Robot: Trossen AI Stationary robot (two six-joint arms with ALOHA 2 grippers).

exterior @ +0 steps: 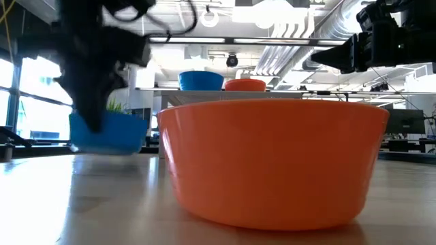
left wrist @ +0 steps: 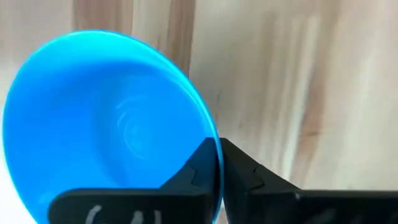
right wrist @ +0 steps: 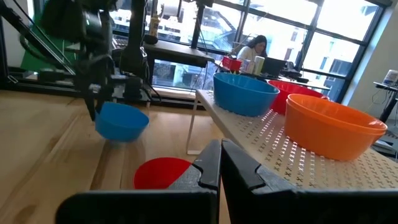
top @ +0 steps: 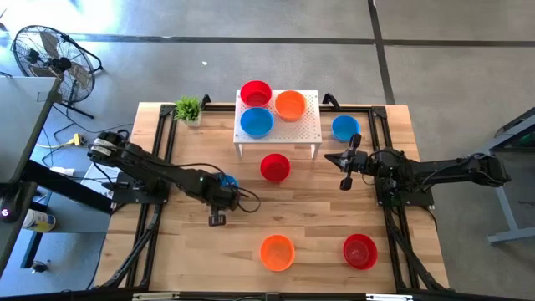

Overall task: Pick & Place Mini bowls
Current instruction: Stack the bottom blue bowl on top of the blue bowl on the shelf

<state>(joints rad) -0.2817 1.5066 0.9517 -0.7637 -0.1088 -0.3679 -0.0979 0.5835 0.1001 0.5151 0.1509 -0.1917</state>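
Left gripper (top: 224, 186) left of centre in the high view, clamped on the rim of a blue bowl (top: 228, 181); in the left wrist view, fingers (left wrist: 239, 171) pinched on that rim, bowl (left wrist: 106, 124) filling the left of the frame; in the low view, same bowl (exterior: 109, 131) at left, seemingly just off the table (top: 318, 221)

Right gripper (top: 346, 165) right of centre, closed on nothing, above bare wood, near a second blue bowl (top: 345, 127) toward the upper right

On the white stand (top: 305, 125) at top centre: red bowl (top: 256, 93), orange bowl (top: 290, 104), blue bowl (top: 257, 122), close together

Just below the stand, another red bowl (top: 275, 167)

Along the lower edge, an orange bowl (top: 277, 252) at centre and a red bowl (top: 360, 251) to its right, well apart; that orange one (exterior: 272, 160) filling the low view

Small plant (top: 189, 109) at the table's upper left corner
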